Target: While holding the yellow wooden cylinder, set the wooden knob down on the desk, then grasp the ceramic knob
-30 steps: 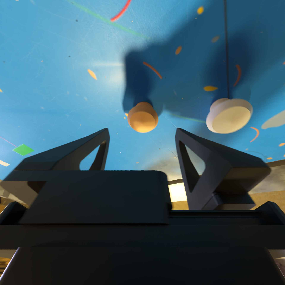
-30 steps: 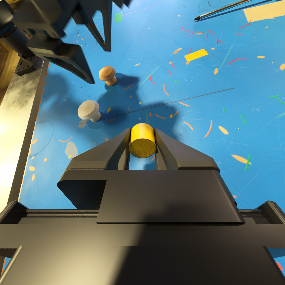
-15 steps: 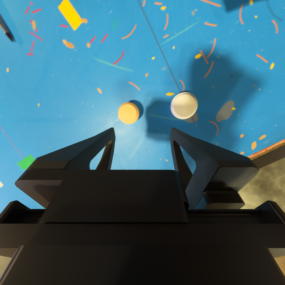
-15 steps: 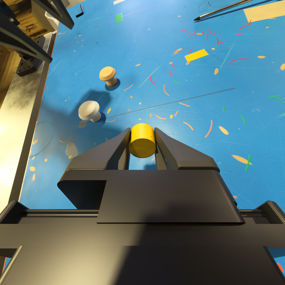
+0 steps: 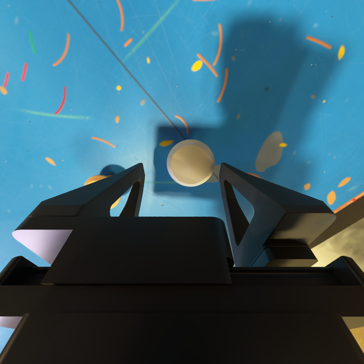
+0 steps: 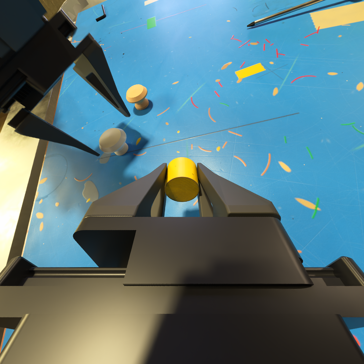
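Observation:
My right gripper (image 6: 181, 164) is shut on the yellow wooden cylinder (image 6: 181, 179) and holds it above the blue desk. The pale ceramic knob (image 5: 190, 162) stands upright on the desk between and just beyond my open left gripper's (image 5: 181, 165) fingertips. In the right wrist view the ceramic knob (image 6: 112, 140) sits between the left gripper's (image 6: 114, 136) two spread fingers. The tan wooden knob (image 6: 137, 95) stands upright on the desk beyond the far finger. In the left wrist view the wooden knob (image 5: 92, 179) is mostly hidden behind the left finger.
The desk's left edge (image 6: 29, 197) with a dark metal rail runs close to the ceramic knob. A black pen (image 6: 283, 13), a small hex key (image 6: 101, 13) and a tan paper piece (image 6: 336, 17) lie at the far end. Coloured marks cover the blue mat (image 6: 256, 128).
My left gripper, still open, has come down and shifted from above the wooden knob to straddle the ceramic knob. The right gripper and cylinder have not moved.

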Robot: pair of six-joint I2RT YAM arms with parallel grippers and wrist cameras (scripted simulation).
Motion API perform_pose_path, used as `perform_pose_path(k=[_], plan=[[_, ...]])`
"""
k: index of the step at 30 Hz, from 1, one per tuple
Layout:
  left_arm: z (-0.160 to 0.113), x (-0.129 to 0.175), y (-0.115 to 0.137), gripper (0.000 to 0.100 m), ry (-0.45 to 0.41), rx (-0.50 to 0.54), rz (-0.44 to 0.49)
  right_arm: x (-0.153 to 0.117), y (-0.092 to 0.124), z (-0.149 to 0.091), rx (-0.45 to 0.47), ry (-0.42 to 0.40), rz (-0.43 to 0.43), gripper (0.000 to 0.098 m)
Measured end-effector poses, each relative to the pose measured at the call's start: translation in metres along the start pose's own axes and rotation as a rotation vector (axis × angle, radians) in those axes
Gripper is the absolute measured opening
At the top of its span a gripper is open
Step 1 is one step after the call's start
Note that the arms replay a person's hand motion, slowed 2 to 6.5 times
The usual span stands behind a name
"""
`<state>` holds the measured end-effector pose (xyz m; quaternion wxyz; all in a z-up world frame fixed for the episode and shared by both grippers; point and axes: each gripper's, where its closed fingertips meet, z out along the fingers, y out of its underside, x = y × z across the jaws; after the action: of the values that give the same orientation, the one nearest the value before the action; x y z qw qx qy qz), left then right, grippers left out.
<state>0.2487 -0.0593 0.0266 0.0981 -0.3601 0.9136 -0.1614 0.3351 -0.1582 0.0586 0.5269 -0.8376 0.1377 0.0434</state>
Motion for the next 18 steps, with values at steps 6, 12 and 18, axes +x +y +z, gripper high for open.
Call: perform_pose_path(k=[6, 12, 18], plan=[[0.0103, 0.0075, -0.0036, 0.053, 0.043, -0.002, 0.016, 0.0, 0.0, 0.0, 0.0, 0.0, 0.0, 0.025], [0.0109, 0.0072, -0.0044, 0.04, 0.066, -0.004, -0.012, 0.0, 0.0, 0.0, 0.0, 0.0, 0.0, 0.025], [0.0081, 0.0047, 0.0021, 0.04, 0.092, 0.0, -0.046, -0.0003, 0.0, 0.0, 0.0, -0.001, 0.002, 0.025]])
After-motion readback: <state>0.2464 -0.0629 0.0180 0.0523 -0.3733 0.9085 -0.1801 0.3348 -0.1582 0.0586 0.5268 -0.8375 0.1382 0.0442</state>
